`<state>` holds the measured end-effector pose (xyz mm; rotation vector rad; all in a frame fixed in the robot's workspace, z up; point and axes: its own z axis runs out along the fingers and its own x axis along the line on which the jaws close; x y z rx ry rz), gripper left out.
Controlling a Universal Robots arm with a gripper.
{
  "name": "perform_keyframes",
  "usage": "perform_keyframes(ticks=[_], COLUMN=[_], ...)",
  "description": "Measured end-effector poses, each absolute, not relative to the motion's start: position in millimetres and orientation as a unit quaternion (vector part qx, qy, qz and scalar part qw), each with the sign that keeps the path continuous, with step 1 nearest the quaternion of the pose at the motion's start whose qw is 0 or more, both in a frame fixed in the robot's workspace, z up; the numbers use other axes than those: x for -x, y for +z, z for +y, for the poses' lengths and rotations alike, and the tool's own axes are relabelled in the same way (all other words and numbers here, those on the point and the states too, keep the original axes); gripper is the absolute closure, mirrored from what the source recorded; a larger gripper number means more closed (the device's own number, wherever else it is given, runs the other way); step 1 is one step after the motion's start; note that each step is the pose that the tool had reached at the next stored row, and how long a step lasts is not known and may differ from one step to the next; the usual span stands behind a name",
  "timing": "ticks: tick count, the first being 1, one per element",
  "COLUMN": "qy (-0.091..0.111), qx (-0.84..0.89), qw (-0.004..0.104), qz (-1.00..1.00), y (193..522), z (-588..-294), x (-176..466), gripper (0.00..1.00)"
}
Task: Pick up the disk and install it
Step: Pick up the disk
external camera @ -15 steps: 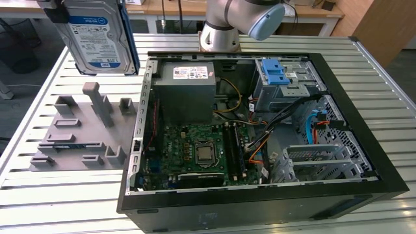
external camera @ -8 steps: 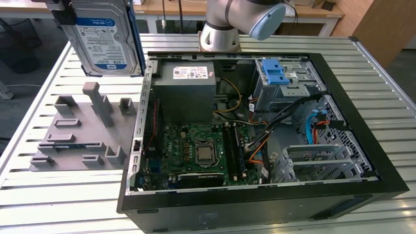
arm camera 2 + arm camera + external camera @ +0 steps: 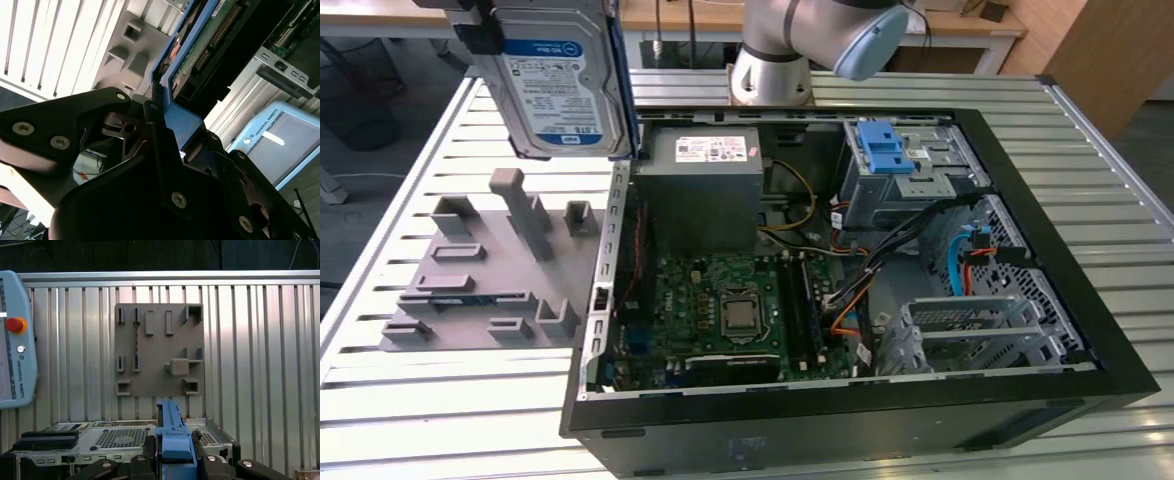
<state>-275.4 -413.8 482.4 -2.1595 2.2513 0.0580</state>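
Observation:
The disk [image 3: 560, 85], silver with a white-and-blue label and a blue frame, hangs upright in the air above the grey holder plate [image 3: 494, 270], beside the open computer case [image 3: 1067, 330]. My gripper [image 3: 547, 8] is shut on its upper end at the top edge of the exterior view. In the second wrist view the black fingers [image 3: 125, 130] clamp the disk's blue frame [image 3: 180, 125], and the green circuit side [image 3: 200, 55] shows past them. In the first wrist view the blue frame's edge [image 3: 172, 432] stands out between the fingers [image 3: 145, 462].
Inside the case are a grey power-supply box [image 3: 707, 180], a motherboard [image 3: 734, 310] and drive cages, one with a bare blue bracket [image 3: 887, 155]. The slatted metal table [image 3: 440, 400] runs all around. A teach pendant [image 3: 15, 360] lies on it. The arm's base [image 3: 774, 60] stands behind the case.

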Motion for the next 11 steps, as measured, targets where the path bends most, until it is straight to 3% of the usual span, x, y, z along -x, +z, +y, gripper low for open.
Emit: perform_keyframes(ticks=[11], qy=[0.019], qx=[0.692], qw=[0.011], qz=[0.722], y=[482], z=[-417], x=[251], gripper=[0.63])
